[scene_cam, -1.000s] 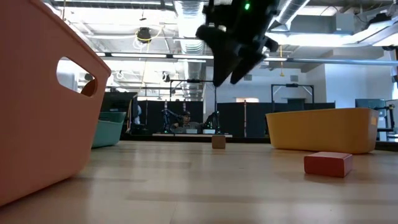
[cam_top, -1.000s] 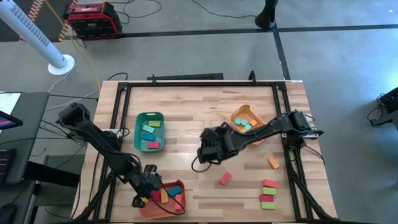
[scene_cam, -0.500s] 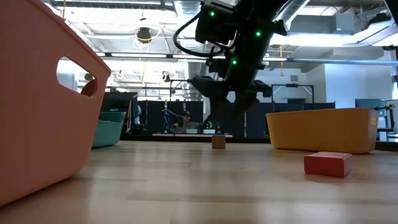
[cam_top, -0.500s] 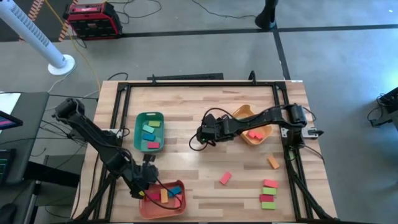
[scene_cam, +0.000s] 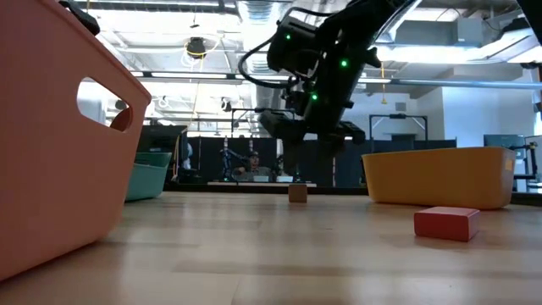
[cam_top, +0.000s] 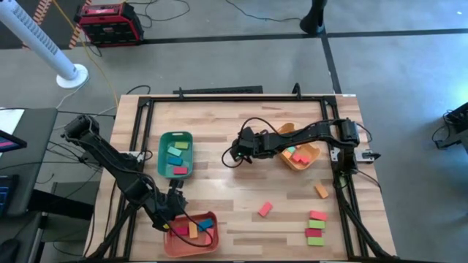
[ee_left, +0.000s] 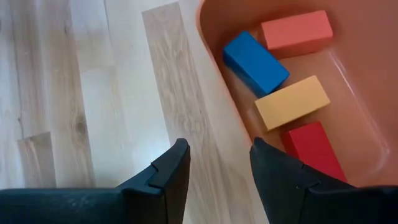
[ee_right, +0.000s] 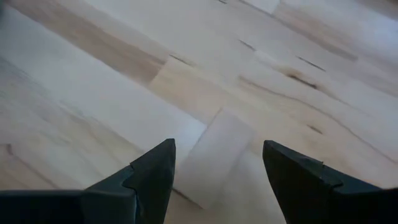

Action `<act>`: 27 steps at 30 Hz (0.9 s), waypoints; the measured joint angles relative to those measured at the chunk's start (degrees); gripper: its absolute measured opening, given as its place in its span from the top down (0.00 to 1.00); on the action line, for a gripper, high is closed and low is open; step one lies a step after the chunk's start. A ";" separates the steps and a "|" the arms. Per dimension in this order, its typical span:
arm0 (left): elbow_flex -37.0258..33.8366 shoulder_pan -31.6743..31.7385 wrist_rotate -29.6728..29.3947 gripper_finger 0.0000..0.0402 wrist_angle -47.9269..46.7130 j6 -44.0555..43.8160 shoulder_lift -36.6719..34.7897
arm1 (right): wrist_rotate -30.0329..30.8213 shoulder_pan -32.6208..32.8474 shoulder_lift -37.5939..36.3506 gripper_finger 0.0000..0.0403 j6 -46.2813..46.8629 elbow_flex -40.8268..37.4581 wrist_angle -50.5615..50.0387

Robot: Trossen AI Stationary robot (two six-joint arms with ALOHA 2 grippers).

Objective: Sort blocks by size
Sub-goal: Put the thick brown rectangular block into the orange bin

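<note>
Coloured wooden blocks (cam_top: 316, 226) lie flat, scattered loose on the table and grouped inside three trays.

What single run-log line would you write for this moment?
left gripper: open, empty, beside salmon tray | right gripper: open, empty, over plain wood block | loose blocks: unsorted

desk (cam_top: 219, 124): pale wood planks | green tray (cam_top: 175, 155), salmon-red tray (cam_top: 191, 235), yellow-orange tray (cam_top: 295, 147) set on it | loose blocks (cam_top: 316, 228), pink block (cam_top: 265, 210), orange block (cam_top: 321, 191) lying near right front
</note>
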 joint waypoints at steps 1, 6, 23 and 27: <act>0.00 0.00 0.00 0.60 0.00 0.12 0.00 | -0.06 0.01 0.00 0.33 0.06 0.00 0.26; -0.02 0.00 0.00 0.60 -0.01 0.25 0.00 | -0.71 -0.34 1.10 0.33 1.22 0.04 0.83; -0.09 -0.02 -0.02 0.60 0.13 0.08 0.00 | -0.28 -0.53 8.84 0.39 1.20 3.44 -1.59; -0.09 0.30 -0.48 0.60 0.28 1.21 0.00 | -0.30 -0.62 8.28 0.49 -0.74 3.37 -1.77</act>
